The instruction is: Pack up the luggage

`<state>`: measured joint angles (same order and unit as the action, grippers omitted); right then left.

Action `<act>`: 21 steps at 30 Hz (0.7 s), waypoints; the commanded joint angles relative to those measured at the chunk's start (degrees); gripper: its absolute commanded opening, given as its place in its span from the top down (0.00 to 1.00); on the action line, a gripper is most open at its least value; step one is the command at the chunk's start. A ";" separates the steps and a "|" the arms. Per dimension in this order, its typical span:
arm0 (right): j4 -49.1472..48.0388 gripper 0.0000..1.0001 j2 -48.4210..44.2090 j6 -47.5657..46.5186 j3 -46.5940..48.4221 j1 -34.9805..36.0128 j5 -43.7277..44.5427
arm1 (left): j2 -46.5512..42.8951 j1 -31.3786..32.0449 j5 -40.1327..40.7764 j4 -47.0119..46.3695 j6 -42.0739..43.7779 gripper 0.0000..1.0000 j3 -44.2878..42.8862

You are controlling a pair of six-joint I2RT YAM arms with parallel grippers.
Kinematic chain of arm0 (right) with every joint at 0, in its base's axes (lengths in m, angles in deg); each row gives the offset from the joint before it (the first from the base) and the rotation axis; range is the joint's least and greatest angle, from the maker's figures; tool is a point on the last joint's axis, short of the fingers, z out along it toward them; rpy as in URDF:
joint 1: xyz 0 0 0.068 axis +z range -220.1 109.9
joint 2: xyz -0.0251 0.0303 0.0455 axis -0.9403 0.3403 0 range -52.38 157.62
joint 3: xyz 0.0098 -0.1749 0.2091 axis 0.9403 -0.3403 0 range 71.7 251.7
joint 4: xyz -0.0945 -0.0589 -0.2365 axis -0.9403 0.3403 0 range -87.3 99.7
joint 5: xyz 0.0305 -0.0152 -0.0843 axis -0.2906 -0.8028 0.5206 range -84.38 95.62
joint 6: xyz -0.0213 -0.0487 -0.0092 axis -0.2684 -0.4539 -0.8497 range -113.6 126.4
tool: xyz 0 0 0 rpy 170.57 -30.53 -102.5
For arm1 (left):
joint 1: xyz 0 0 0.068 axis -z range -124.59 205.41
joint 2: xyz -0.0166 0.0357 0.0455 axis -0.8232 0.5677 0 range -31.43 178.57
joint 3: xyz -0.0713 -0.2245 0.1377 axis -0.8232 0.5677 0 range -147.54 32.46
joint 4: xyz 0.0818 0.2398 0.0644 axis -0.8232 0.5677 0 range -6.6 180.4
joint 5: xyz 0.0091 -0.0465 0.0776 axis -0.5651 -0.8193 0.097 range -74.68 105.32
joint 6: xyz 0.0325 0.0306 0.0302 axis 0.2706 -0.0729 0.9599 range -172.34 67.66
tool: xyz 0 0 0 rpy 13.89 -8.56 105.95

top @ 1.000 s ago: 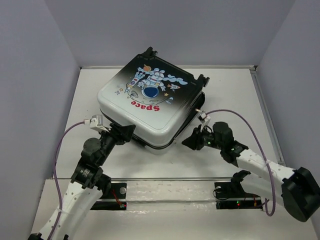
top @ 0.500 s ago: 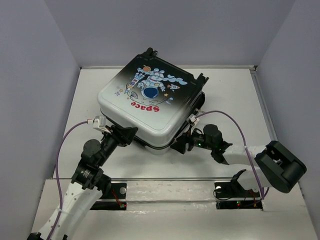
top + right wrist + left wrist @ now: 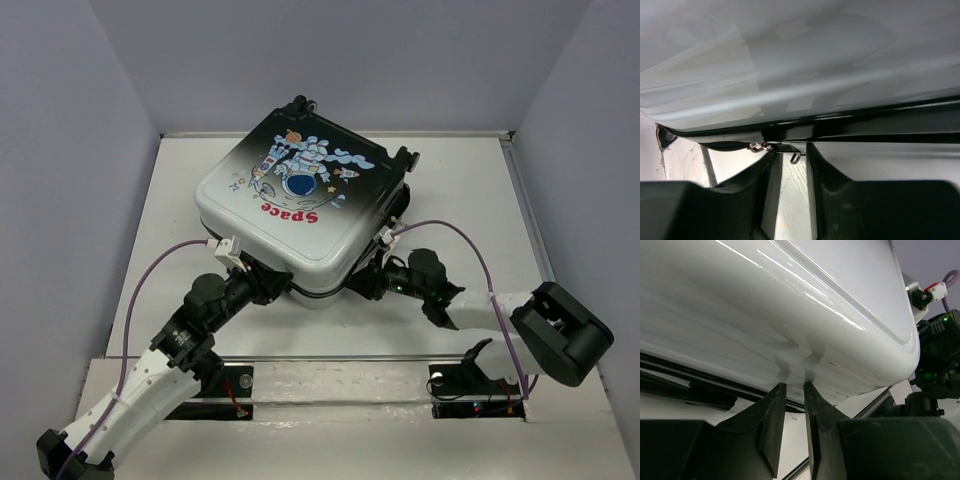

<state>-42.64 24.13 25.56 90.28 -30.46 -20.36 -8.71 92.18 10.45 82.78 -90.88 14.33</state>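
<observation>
On the left, the left hand (image 3: pixel 268 283) reached forward to the near-left side of the luggage (image 3: pixel 300 215). In its wrist view its fingers (image 3: pixel 774 415) stood only a narrow slit apart with nothing between them, their tips up against the pale shell just above the dark zip seam (image 3: pixel 690 385). The luggage lay shut on the white counter (image 3: pixel 170 200), print side up and turned so that one near corner pointed back between the two arms. Its black wheels sat on the far-right edge, so its length seemed to run from near left to far right. On the right, the right hand (image 3: pixel 362 285) met the near-right side low down at the seam. From its wrist, a small metal zip pull (image 3: pixel 771 147) hung at the mouth of the narrow gap between its fingers, but whether it was pinched I could not tell. The pull lay directly ahead of this hand, so drawing the zip looked like the right arm's job, along that edge.
</observation>
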 commanded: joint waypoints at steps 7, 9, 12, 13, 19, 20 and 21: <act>-2.18 0.93 -6.62 2.38 -0.75 13.05 8.55 | 7.07 1.90 -0.94 -11.85 0.49 0.64 -1.03; 8.36 0.93 -10.74 2.81 -0.05 18.43 17.77 | 9.53 1.90 -0.33 -15.44 0.58 0.63 -1.47; 18.24 0.93 -13.66 5.61 1.18 30.20 30.42 | 13.48 1.90 0.38 -19.66 0.31 0.63 -2.52; 20.97 0.93 -14.19 6.67 1.62 33.02 33.77 | 14.53 1.90 0.90 -20.29 0.31 0.63 -3.05; 26.03 0.93 -7.18 13.10 7.50 44.82 45.13 | 18.06 2.34 2.40 -24.33 -0.21 0.63 -5.86; 24.79 0.93 -4.82 12.66 10.99 44.83 45.75 | 18.93 2.51 2.05 -24.95 -0.82 0.63 -5.78; 23.64 0.93 0.43 12.05 13.12 45.35 47.14 | 19.37 3.21 1.79 -25.48 -1.09 0.63 -5.78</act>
<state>-20.63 13.86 33.99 95.20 7.59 30.06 7.55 95.02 6.87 71.09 -91.32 12.04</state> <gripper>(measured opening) 0.110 0.364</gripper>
